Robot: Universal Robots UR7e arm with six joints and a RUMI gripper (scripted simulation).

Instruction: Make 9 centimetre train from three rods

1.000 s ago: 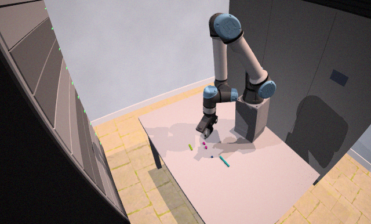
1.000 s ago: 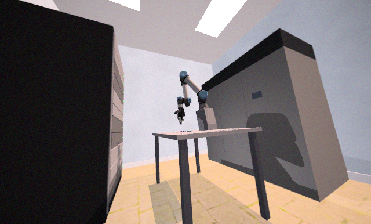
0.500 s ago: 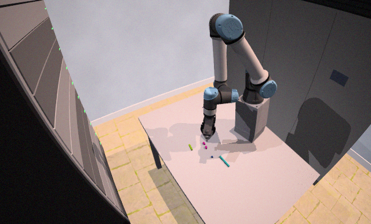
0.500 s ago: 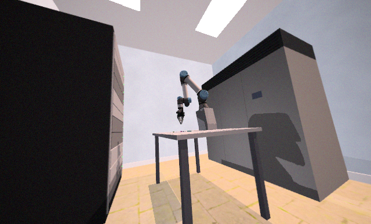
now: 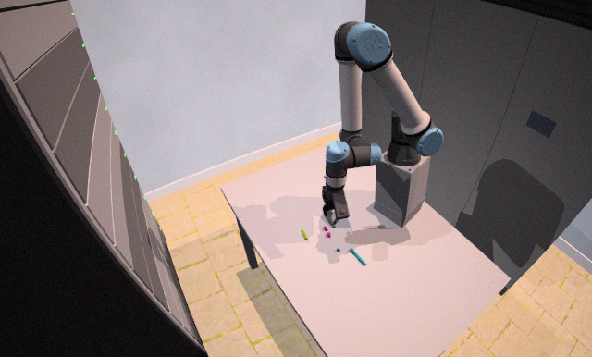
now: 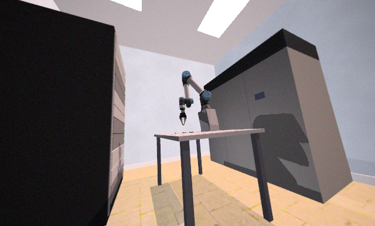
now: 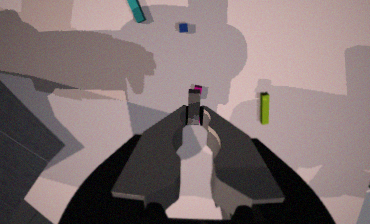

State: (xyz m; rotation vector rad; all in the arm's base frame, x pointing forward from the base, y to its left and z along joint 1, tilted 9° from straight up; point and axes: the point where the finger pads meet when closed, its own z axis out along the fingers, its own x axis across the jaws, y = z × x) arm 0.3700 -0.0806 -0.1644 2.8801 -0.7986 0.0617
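Note:
My gripper (image 7: 193,107) is shut on a short grey rod (image 7: 193,102), which sticks out past the fingertips. It hangs a little above the table, in the top view (image 5: 331,219) just over two magenta rods (image 5: 325,227) (image 5: 328,234). In the wrist view only one magenta rod (image 7: 198,87) peeks out behind the grey rod; the other is hidden. A lime rod (image 7: 264,108) lies to the right, also seen in the top view (image 5: 304,234). A small blue rod (image 7: 184,27) and a turquoise rod (image 7: 136,11) lie farther off, apart from each other.
The arm's grey pedestal (image 5: 401,190) stands on the table just behind the gripper. The table's left edge (image 5: 238,217) is near the lime rod. A dark cabinet fills the left of the exterior view (image 6: 51,117).

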